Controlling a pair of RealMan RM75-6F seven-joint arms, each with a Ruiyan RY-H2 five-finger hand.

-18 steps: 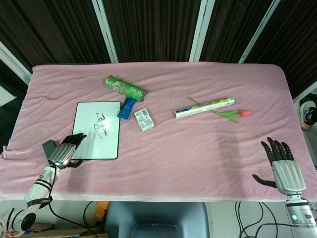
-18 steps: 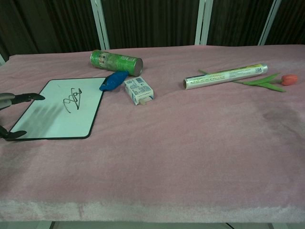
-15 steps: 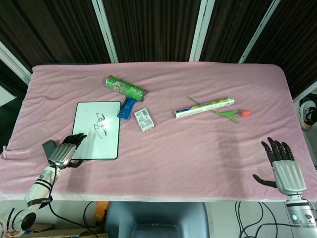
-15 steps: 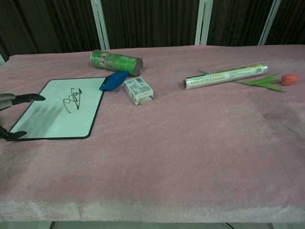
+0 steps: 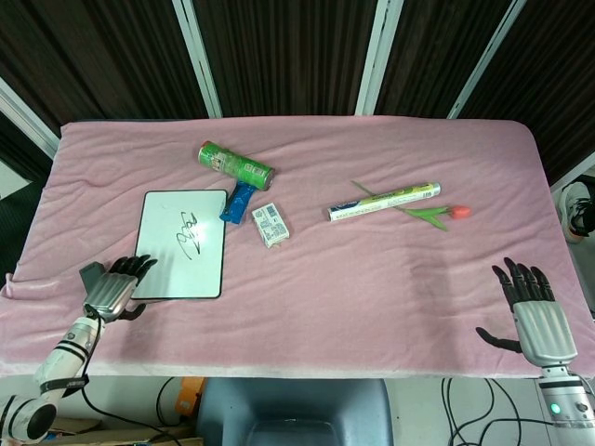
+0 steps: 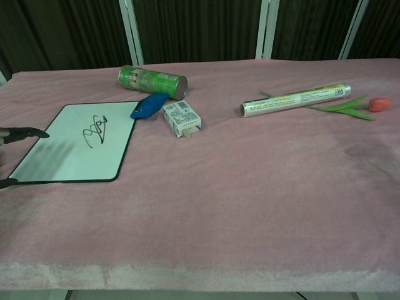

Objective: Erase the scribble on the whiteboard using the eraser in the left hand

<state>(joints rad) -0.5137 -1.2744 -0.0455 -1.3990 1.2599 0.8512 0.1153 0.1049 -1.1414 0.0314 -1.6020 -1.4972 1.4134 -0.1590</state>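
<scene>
Two hands show over the pink worktop (image 5: 372, 279), and only one is anywhere near the job. The whiteboard (image 5: 181, 244) lies flat toward the worktop's left side, long axis running away from the robot, with the scribble (image 5: 190, 232) in its upper middle. The left hand (image 5: 113, 290) sits just off the board's near-left corner, fingers (image 5: 139, 264) pointing up and to the right, their tips over the board's left edge. The scribble therefore lies ahead of those fingers, farther from the robot and somewhat to the right, along the line they already point. A dark grey block, probably the eraser (image 5: 90, 276), shows beside the hand's outer edge; whether the fingers are clamped on it or merely lie alongside, I cannot tell. The chest view catches only dark fingertips at the frame's left edge, which settles nothing. The right hand (image 5: 536, 314) rests well apart at the near-right corner, fingers spread and holding nothing. My judgement: the coming move is a pull back, carrying the left hand off the board and away from the marks.
</scene>
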